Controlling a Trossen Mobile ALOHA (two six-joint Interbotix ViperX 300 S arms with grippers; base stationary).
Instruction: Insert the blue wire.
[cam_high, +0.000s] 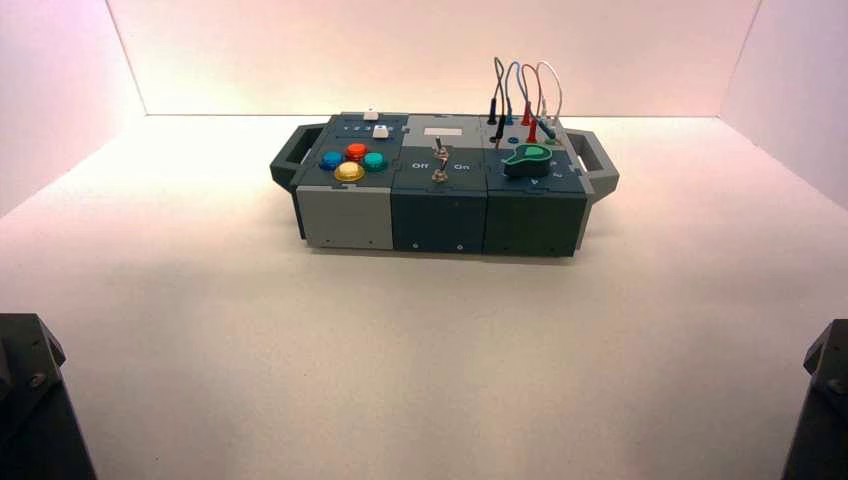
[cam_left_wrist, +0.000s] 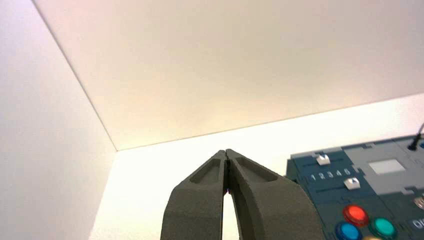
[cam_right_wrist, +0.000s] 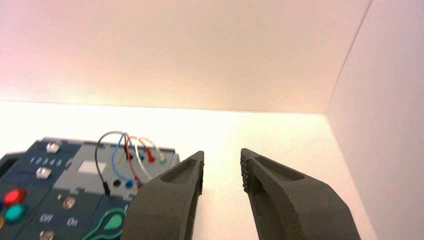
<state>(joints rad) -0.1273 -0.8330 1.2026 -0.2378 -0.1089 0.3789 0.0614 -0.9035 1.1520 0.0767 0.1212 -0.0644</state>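
The blue wire (cam_high: 513, 73) loops up at the box's (cam_high: 440, 215) back right corner, between a black lead and a red lead. In the right wrist view the blue wire (cam_right_wrist: 113, 159) arcs down to a blue plug beside the black plug. I cannot tell how deep its ends sit. My right gripper (cam_right_wrist: 222, 161) is open and empty, well short of the box and to the right of it. My left gripper (cam_left_wrist: 226, 153) is shut and empty, short of the box's left end. In the high view only fixed parts of my frame show, at the bottom corners.
The box bears four coloured buttons (cam_high: 351, 161) at the left, a toggle switch (cam_high: 439, 162) between Off and On, a green knob (cam_high: 526, 158) at the right and white sliders (cam_high: 376, 122) at the back. It has a handle (cam_high: 292, 158) at each end. White walls enclose the table.
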